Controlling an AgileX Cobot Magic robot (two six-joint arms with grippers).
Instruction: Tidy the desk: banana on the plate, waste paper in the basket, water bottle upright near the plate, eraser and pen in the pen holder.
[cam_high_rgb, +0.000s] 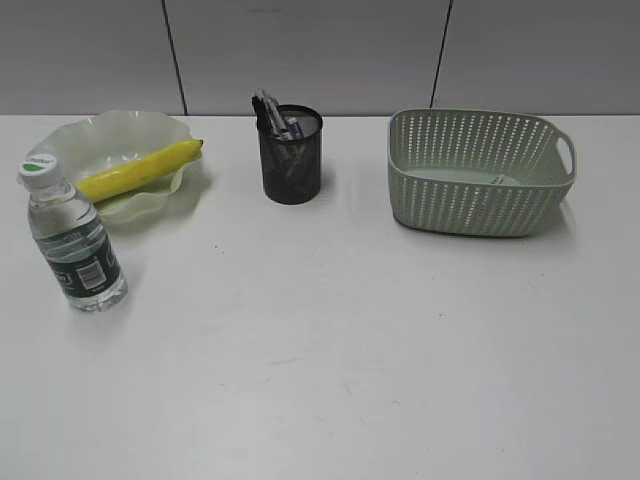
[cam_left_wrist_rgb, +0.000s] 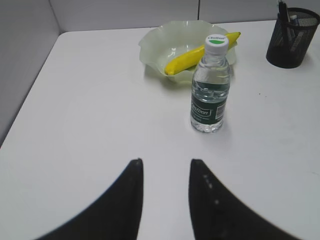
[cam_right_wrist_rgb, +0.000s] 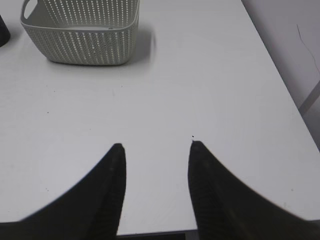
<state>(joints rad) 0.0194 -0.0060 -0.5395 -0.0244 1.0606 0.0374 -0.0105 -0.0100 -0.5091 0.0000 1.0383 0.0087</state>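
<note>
Nearest the exterior camera stands the water bottle (cam_high_rgb: 73, 243), upright on the white tabletop (cam_high_rgb: 330, 340) toward its left edge, white cap on top and dark green label facing forward. Just behind it, near the far left corner, sits the pale-green plate (cam_high_rgb: 120, 150) with its ruffled rim, and the banana (cam_high_rgb: 140, 170) lies across it, one tip poking over the rim on the right. Along the far edge near the middle is the black mesh pen holder (cam_high_rgb: 292, 155), with a pen (cam_high_rgb: 272, 112) sticking out of its top; what else it contains cannot be made out. Toward the far right corner rests the perforated basket (cam_high_rgb: 480, 172); its inside is only partly visible.

In the left wrist view, the left hand (cam_left_wrist_rgb: 165, 172) hovers over bare tabletop with its fingers apart, holding nothing, the bottle well ahead of it. In the right wrist view, the right hand (cam_right_wrist_rgb: 156, 155) is likewise spread and empty near the tabletop's right edge, the basket well ahead toward the far side.
</note>
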